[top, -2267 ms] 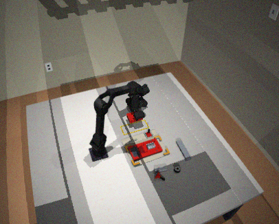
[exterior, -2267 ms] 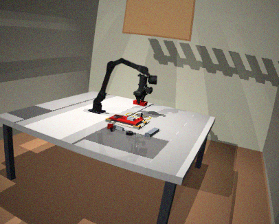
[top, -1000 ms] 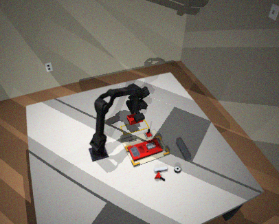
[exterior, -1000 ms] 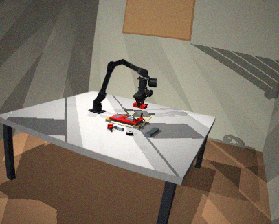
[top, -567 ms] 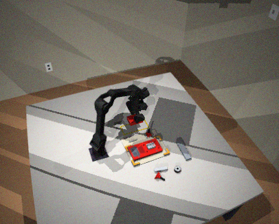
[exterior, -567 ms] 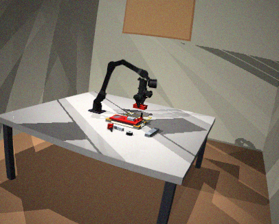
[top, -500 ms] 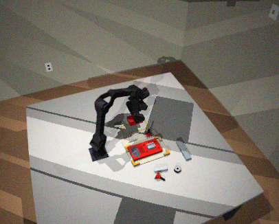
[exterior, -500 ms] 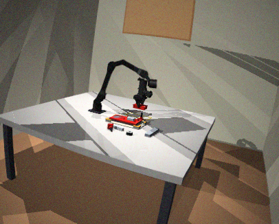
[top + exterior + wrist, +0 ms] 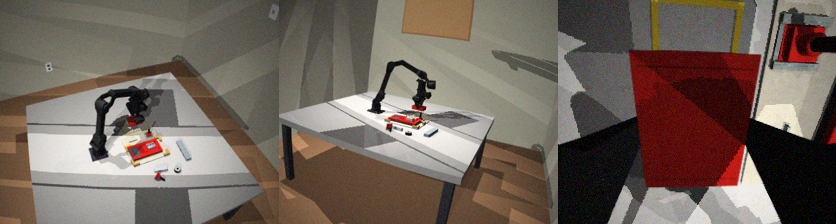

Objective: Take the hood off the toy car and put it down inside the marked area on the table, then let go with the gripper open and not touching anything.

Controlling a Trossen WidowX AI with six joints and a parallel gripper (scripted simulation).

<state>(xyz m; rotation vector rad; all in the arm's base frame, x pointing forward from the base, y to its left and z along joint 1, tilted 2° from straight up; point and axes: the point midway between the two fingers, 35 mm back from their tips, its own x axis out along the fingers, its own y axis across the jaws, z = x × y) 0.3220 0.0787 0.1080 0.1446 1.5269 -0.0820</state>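
My gripper point(image 9: 136, 118) point(image 9: 418, 105) point(image 9: 693, 122) is shut on the red hood, one black finger at each side of it. The hood point(image 9: 132, 121) point(image 9: 419, 108) point(image 9: 685, 132) is a flat red panel, held level above the table. The marked area is a yellow outline point(image 9: 655, 27) on the table; in the wrist view its far part shows beyond the hood, and the hood hides the rest. The toy car point(image 9: 146, 153) point(image 9: 397, 120) is red with a grey engine block, and stands beside the outline on a cream base with orange corners.
A small red part with a black stick point(image 9: 148, 135) point(image 9: 790, 44) stands between outline and car. Past the car lie a blue-grey bar point(image 9: 183, 150) point(image 9: 431, 132), a wheel point(image 9: 177, 169) point(image 9: 408, 132), a small grey block point(image 9: 161, 169) point(image 9: 398, 128) and a red-black piece point(image 9: 158, 176) point(image 9: 389, 126).
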